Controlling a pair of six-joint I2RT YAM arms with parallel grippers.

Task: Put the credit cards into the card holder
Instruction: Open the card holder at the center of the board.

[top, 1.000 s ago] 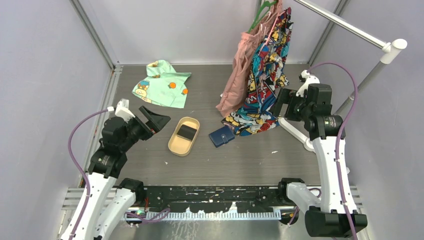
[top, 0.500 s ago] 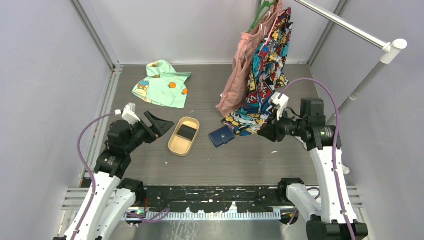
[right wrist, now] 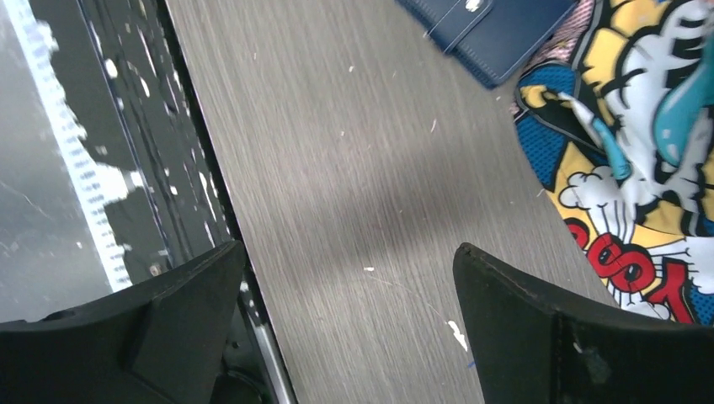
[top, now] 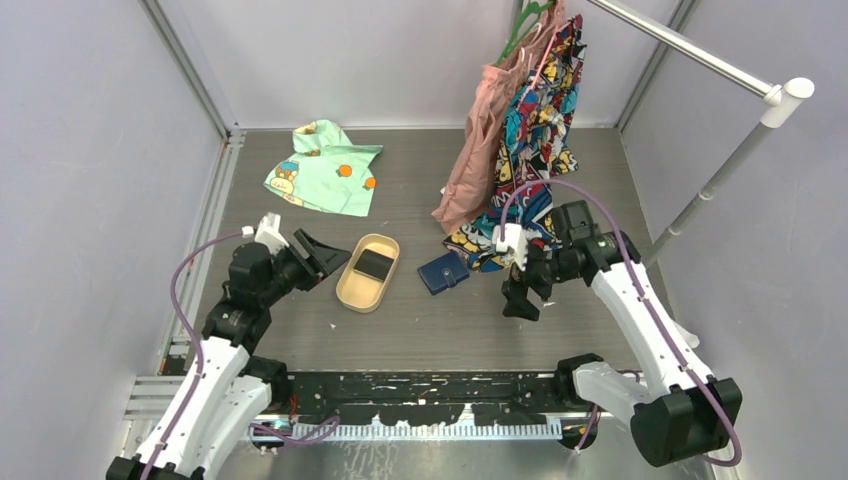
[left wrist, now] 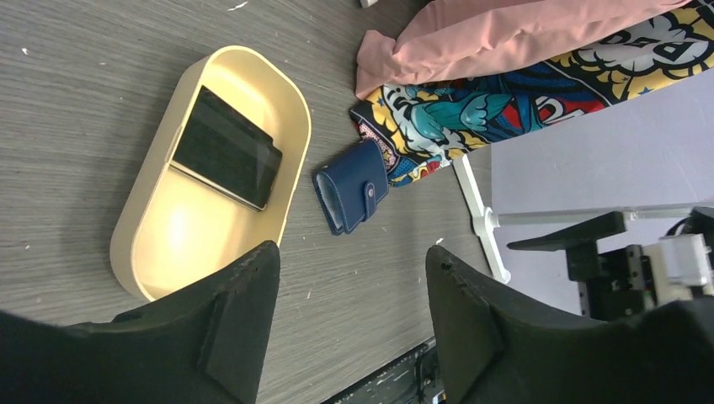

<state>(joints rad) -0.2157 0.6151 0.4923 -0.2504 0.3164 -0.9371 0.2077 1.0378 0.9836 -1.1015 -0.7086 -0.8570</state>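
A dark stack of credit cards (top: 375,263) (left wrist: 226,149) lies inside a tan oval tray (top: 352,291) (left wrist: 296,160). The navy card holder (top: 443,272) (left wrist: 352,187) (right wrist: 497,29) rests folded shut on the table just right of the tray, snap tab fastened. My left gripper (top: 330,256) (left wrist: 352,252) hovers at the tray's left end, open, with nothing between its fingers. Off to the card holder's right, my right gripper (top: 522,298) (right wrist: 349,250) points down at bare table, open and empty.
A green child's shirt (top: 325,168) lies at the back left. Pink and cartoon-print garments (top: 515,150) hang from a rail (top: 700,55), their hems pooling just behind the card holder. The rack's white foot (left wrist: 480,219) stands to the right. A black rail (top: 420,385) runs along the near edge.
My right arm has swung down from beside the hanging clothes to the table right of the card holder. My left gripper has edged toward the tray and its jaws have narrowed a little.
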